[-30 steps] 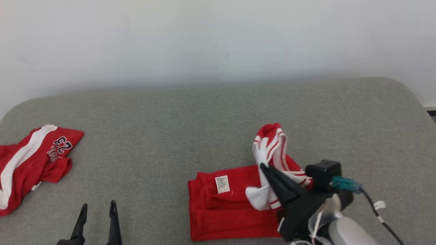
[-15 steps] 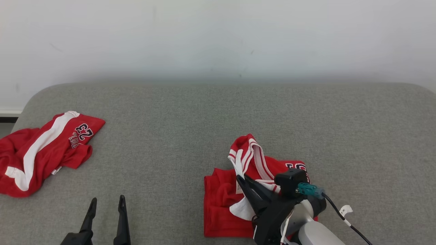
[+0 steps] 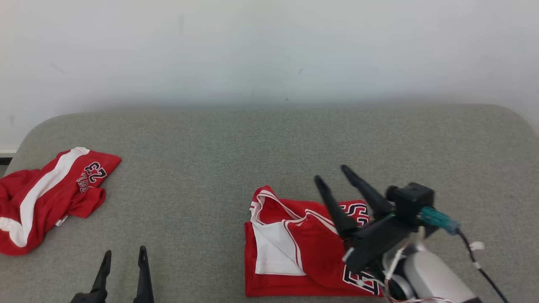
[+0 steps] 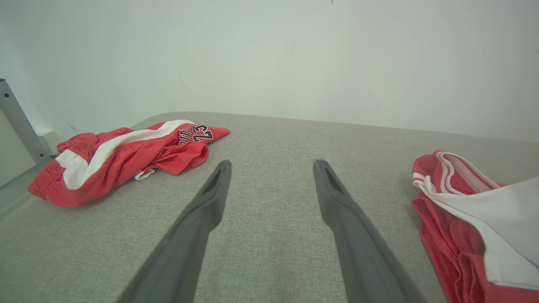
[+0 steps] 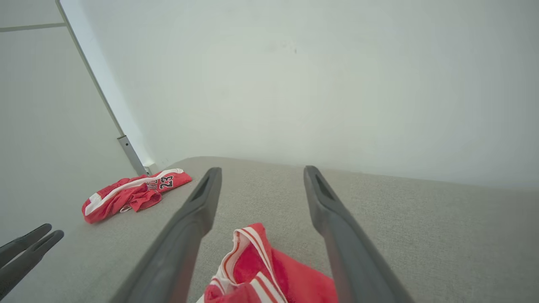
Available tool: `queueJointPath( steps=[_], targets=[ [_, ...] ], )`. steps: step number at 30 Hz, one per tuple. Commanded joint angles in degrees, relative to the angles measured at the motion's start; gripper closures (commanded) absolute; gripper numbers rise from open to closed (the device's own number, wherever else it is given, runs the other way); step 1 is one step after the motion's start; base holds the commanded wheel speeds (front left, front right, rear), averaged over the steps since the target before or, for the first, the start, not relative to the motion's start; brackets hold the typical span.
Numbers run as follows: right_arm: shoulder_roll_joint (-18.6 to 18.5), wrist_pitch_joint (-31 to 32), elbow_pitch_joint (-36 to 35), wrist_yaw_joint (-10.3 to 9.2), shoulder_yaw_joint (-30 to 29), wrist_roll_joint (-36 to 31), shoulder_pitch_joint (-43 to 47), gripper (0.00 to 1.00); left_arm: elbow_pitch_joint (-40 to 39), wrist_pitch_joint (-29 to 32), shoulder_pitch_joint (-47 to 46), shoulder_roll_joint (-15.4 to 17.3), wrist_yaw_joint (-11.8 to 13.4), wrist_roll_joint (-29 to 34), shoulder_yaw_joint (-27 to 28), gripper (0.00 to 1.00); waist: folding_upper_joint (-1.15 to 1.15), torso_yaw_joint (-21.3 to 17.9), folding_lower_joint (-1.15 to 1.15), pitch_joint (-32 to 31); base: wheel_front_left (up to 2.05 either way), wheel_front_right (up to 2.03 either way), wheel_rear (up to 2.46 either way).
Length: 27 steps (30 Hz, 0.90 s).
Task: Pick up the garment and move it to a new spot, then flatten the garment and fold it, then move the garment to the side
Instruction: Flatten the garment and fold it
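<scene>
The garment point(image 3: 299, 248), a red jersey with white trim and black lettering, lies folded flat on the grey surface point(image 3: 236, 151) at centre right. It appears at the right edge of the left wrist view point(image 4: 471, 219) and between the fingers in the right wrist view point(image 5: 269, 273). My right gripper point(image 3: 334, 176) hovers open just above its right half, fingers spread and holding nothing. My left gripper point(image 3: 123, 254) stands open at the lower left, well apart from the jersey, over bare surface.
A second red garment point(image 3: 46, 193) with a white stripe and the number 23 lies crumpled at the far left edge, also in the left wrist view point(image 4: 122, 155) and the right wrist view point(image 5: 134, 193). A white wall point(image 3: 269, 50) stands behind the surface.
My right gripper has opened and let go of the jersey, which dropped flat onto the folded layers. The gripper has lifted slightly. The head camera shifted a little. Left arm unmoved.
</scene>
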Motion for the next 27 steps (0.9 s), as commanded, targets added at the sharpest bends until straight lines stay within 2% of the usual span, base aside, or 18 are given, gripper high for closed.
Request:
queueJointPath(
  steps=[1, 7, 13, 27],
  targets=[
    [-0.68, 0.42, -0.85, -0.15, -0.73, -0.3, 1.51, 0.0, -0.15, -0.18, 0.53, -0.1, -0.08, 0.08, 0.23, 0.0, 0.0, -0.23, 0.0, -0.11, 0.0, 0.0, 0.0],
    [-2.49, 2.44, -5.73, -0.15, -5.45, -0.08, 7.76, 0.0, -0.42, -0.18, 1.13, -0.11, 0.11, 0.38, 0.85, 0.0, 0.0, -0.58, 0.0, -0.15, 0.0, 0.0, 0.0],
    [-0.94, 3.78, -8.07, -0.15, -4.98, -0.63, 12.4, 0.0, -0.68, -0.18, 1.28, -0.09, -0.19, 0.71, 1.84, 0.0, 0.0, -0.74, 0.0, 0.01, 0.0, 0.0, 0.0],
    [2.14, 3.56, -0.46, -0.15, -2.23, -1.33, 7.92, 0.0, -0.07, -0.18, -0.19, -0.09, -0.02, 0.03, -0.28, 0.0, 0.0, 2.21, 0.0, 0.68, 0.0, 0.0, 0.0]
  ],
)
